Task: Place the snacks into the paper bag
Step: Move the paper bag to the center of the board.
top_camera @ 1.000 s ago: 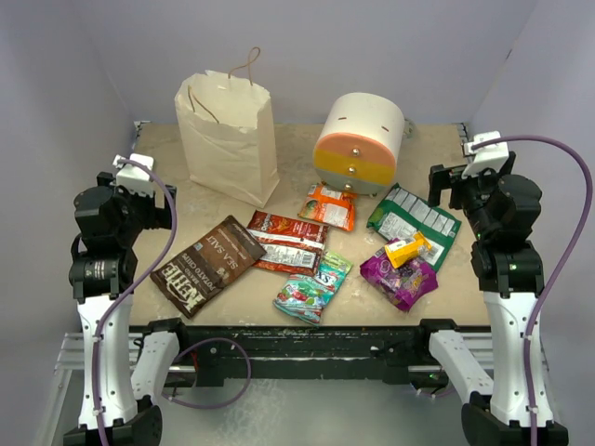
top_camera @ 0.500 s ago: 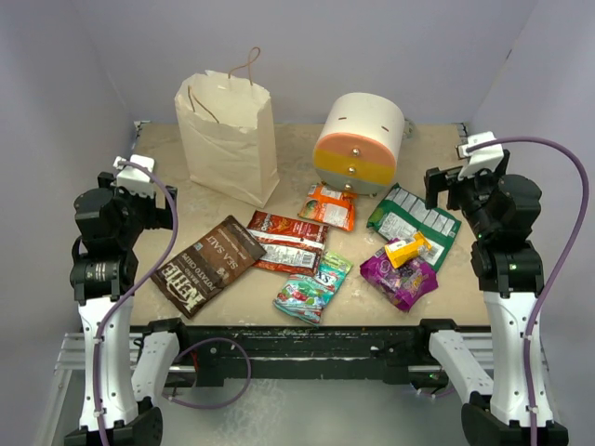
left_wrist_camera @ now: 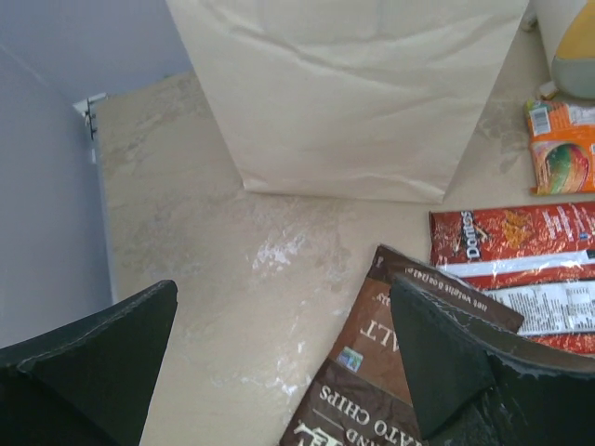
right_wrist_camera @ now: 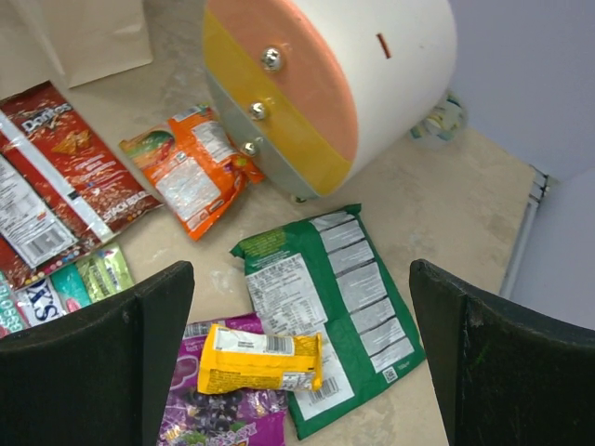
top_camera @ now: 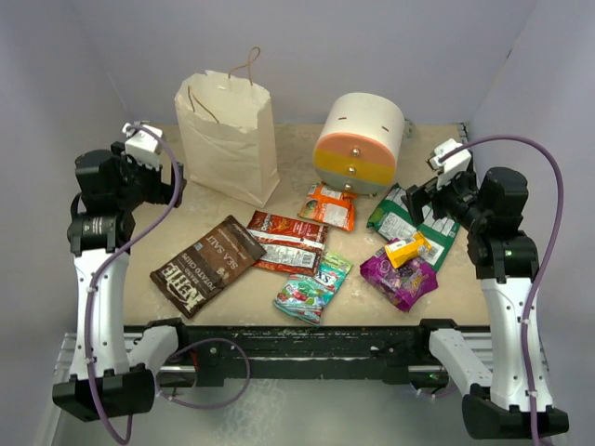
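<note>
The cream paper bag (top_camera: 228, 139) stands upright at the back left, and its lower front fills the top of the left wrist view (left_wrist_camera: 353, 102). Snacks lie flat mid-table: brown chip bag (top_camera: 209, 265), red-white packet (top_camera: 288, 242), orange packet (top_camera: 328, 206), teal candy (top_camera: 313, 286), green-white packet (top_camera: 414, 223), purple packet (top_camera: 400, 277). A yellow-orange box (right_wrist_camera: 260, 358) rests across the last two. My left gripper (left_wrist_camera: 281, 286) hangs open over bare table beside the paper bag. My right gripper (right_wrist_camera: 299, 269) is open above the green-white packet (right_wrist_camera: 335, 307).
A round white drawer unit (top_camera: 361, 144) with orange, yellow and green fronts lies on its side at the back centre, just behind the orange packet. Grey walls close the table (top_camera: 158, 223) on three sides. Both arm bases stand at the near edge.
Both arms have swung in over the table. The left wrist rose and moved toward the bag; the right gripper moved left toward the green-white packet. Both stayed open and no snack moved.
</note>
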You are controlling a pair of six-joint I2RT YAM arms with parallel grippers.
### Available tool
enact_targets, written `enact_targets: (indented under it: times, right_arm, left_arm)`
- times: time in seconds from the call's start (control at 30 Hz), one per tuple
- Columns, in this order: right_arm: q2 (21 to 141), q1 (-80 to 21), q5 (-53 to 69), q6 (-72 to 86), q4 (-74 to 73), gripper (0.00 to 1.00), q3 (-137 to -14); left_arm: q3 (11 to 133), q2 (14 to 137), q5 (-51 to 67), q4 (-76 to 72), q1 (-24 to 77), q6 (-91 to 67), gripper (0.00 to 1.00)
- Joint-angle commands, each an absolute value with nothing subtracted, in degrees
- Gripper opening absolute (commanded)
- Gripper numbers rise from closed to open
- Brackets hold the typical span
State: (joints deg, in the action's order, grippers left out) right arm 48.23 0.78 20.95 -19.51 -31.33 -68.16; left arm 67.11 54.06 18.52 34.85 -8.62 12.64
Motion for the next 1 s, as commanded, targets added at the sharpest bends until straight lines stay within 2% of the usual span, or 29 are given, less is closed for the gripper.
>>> enact_targets:
  times: [0.0,0.37,0.6,0.77,0.97]
  right_arm:
    - [48.9,1.0,29.1,-22.6,-32.4,1.0,-70.1]
    - [49.4,0.9,29.7,-23.7,-30.7,1.0,-68.4]
    - [49.8,0.9,29.9,-23.7,-30.0,1.0,-67.0]
    - [49.9,0.9,29.9,-23.7,-29.7,1.0,-66.4]
    - [50.1,0.9,30.1,-23.4,-29.2,1.0,-65.6]
  left_arm:
    - [75.9,59.9,23.8,31.8,-8.9,15.5,0.99]
    - [93.4,76.9,36.5,35.6,-10.1,29.5,0.99]
    - [105.5,87.6,55.6,39.0,-16.4,37.9,0.99]
    - [117.8,96.8,65.2,49.8,-17.8,49.1,0.99]
    - [133.9,109.1,71.1,59.5,-17.7,54.5,0.99]
